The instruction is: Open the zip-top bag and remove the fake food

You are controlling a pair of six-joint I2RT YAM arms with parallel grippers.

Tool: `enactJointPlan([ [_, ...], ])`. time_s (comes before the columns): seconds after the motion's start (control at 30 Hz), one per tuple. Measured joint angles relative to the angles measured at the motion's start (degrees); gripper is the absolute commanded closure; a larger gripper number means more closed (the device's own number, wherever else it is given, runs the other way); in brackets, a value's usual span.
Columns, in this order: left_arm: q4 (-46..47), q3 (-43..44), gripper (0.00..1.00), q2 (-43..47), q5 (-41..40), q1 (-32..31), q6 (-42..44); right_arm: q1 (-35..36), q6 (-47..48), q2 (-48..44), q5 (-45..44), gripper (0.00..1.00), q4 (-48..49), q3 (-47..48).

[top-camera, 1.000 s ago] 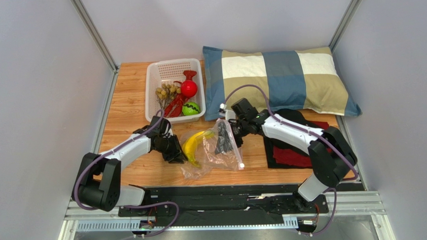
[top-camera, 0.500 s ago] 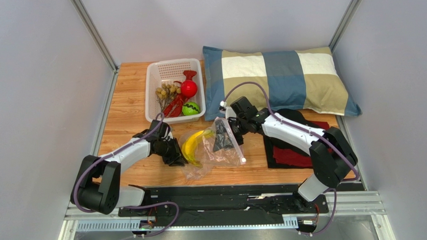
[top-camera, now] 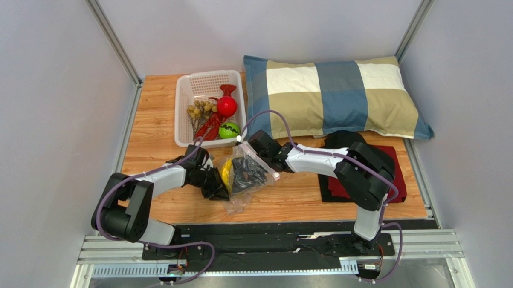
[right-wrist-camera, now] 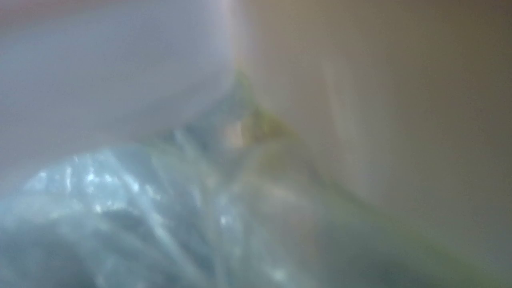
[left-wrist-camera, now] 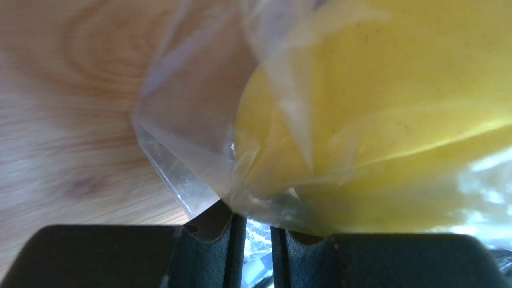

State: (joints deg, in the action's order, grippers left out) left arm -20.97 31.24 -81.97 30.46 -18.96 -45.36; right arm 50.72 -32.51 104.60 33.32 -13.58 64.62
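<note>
Grey walls close round a wooden surface [top-camera: 156, 122], with a checked pillow [top-camera: 331, 96] filling the far right and a dark red cloth [top-camera: 394, 171] lying flat in front of it. At the far left stands a white basket [top-camera: 185, 82], and most of the fake food [top-camera: 226, 106] sits in it: a red fruit, a green ball, a brownish cluster and a red lobster.

What matters is in the middle. The zip-top bag [top-camera: 241, 194] is bunched between the two arms, with its zip edge slanting from far-left to near-right across the right tool [top-camera: 250, 170]. That tool's own camera shows only blurred plastic pressed close to it, so I cannot tell whether it is gripping.

The left tool [top-camera: 217, 189] meets the bag from the opposite side. Its wrist view shows the fingers [left-wrist-camera: 204, 252] almost together, pinching a fold of clear film at the bag's closed corner.

The banana [top-camera: 226, 173] is inside the bag, just beyond that pinch. It looks nearly touching the left tool, with its length running away from the arms. As I judge it, the banana's way out lies rightward, towards the zip edge, though the left arm is the nearer one.
</note>
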Motion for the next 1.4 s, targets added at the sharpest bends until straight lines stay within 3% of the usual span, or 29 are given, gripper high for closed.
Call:
enactJointPlan([
  [0.17,1.1,0.0,0.75,-1.2,1.6,-1.0,-0.8,1.8,-0.2,0.5,-3.4,0.29,3.2,0.1],
  [0.27,1.1,0.0,0.75,-1.1,1.6,-1.0,-0.8,3.1,0.9,1.2,-7.2,0.39,2.9,1.0],
  [0.3,1.1,0.0,0.75,-1.0,1.6,-1.1,-0.8,3.3,1.6,1.7,-8.3,0.52,2.9,1.4],
  [0.37,1.2,-0.1,0.75,-0.9,1.6,-1.2,-0.8,3.6,3.2,3.3,-10.3,0.58,2.8,2.4],
  [0.47,1.5,-0.5,0.75,-0.5,1.6,-1.3,-0.8,3.5,4.6,4.7,-10.8,0.56,2.9,3.1],
  [0.6,1.5,-0.6,0.75,-0.2,1.5,-1.3,-0.8,3.8,5.9,4.8,-11.4,0.42,3.0,3.1],
  [0.7,0.9,-0.6,0.73,0.5,0.7,-1.4,-0.7,3.9,7.0,5.8,-12.0,0.42,3.5,3.2],
  [0.77,-0.2,-0.6,0.66,1.7,-0.7,-1.6,-0.3,3.9,7.4,7.1,-11.4,0.43,4.3,3.5],
  [0.8,-1.2,-0.6,0.57,2.4,-1.5,-1.6,0.0,3.9,7.4,7.6,-10.9,0.49,4.5,3.8],
  [0.87,-4.5,-0.6,0.48,5.4,-4.2,-1.2,0.9,3.9,7.6,8.2,-9.7,0.54,4.8,4.5],
  [0.9,-6.0,-0.6,0.42,7.0,-5.2,-0.9,1.2,3.8,7.6,8.3,-9.4,0.67,5.0,4.5],
  [0.97,-9.4,-0.6,0.36,11.4,-7.2,-0.4,1.6,3.7,7.3,8.2,-8.4,0.76,5.2,4.5],
  [1.0,-11.0,-0.6,0.31,14.2,-7.3,0.1,1.6,3.4,7.3,7.8,-7.8,0.95,5.5,4.5],
  [1.03,-11.8,-0.5,0.29,16.9,-7.2,0.3,1.5,3.2,6.8,7.5,-7.1,1.00,5.5,4.4],
  [1.4,-14.3,-0.2,0.26,29.8,-3.5,1.6,-1.5,-3.7,0.4,6.4,6.2,1.00,-0.2,5.4],
])
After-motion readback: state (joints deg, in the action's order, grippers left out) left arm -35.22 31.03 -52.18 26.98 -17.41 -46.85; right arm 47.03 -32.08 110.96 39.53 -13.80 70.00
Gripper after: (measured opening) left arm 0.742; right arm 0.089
